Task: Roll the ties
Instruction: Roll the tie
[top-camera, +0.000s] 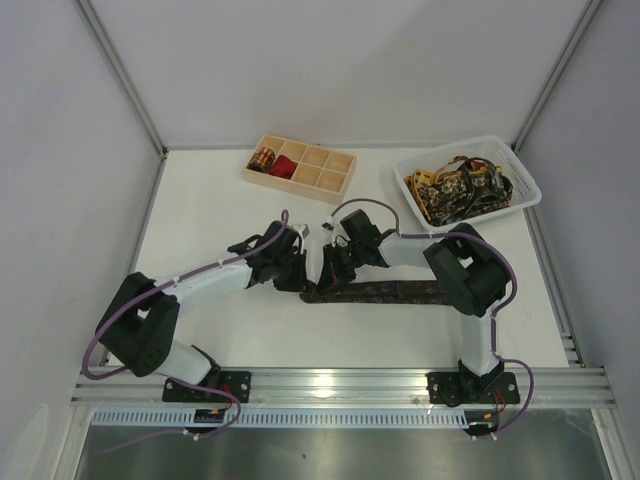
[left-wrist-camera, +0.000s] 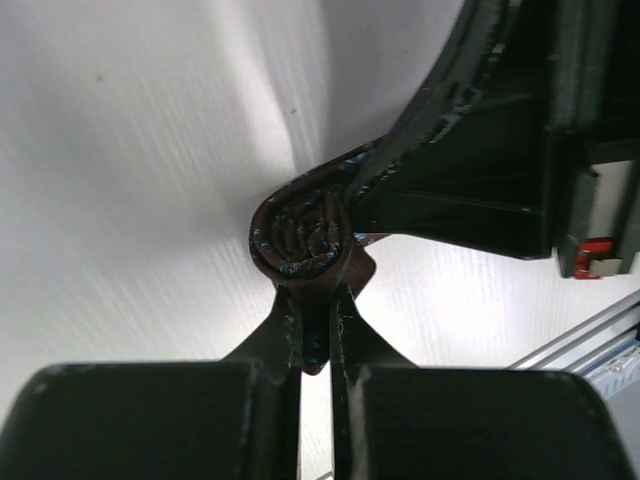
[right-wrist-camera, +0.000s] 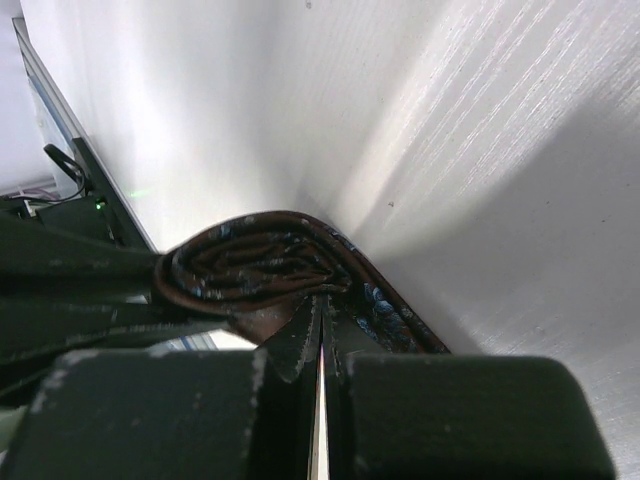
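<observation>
Two arms reach from the near edge of the white table (top-camera: 220, 330) toward its middle, bending inward so their wrists meet just left of centre. At the far right corner sits a white plastic basket (top-camera: 527, 196) with a tangled heap of gold-and-black patterned ties (top-camera: 455, 190) in it. To its left, at the far edge, lies a pale wooden tray (top-camera: 338, 181) of small square compartments. A dark brown tie (top-camera: 400, 291) lies flat on the table in front of the tray, stretched in a nearly straight band from under the right arm's elbow leftward to the point where the wrists meet. There its left end is wound into a loose coil (left-wrist-camera: 305, 240) of a few turns, standing on edge on the table. The left gripper (top-camera: 295, 275) comes at this coil from the left, its jaws clenched on the outer layer of fabric, a fold of brown cloth showing between the fingers. The right gripper (top-camera: 328, 272) meets the coil from the opposite side, its jaws pressed almost together and pinching the tie where the flat band joins the roll. In the tray's far-left compartment sits a small striped coiled tie (top-camera: 263, 158), and the compartments just beside it hold a red tie (top-camera: 287, 166).
</observation>
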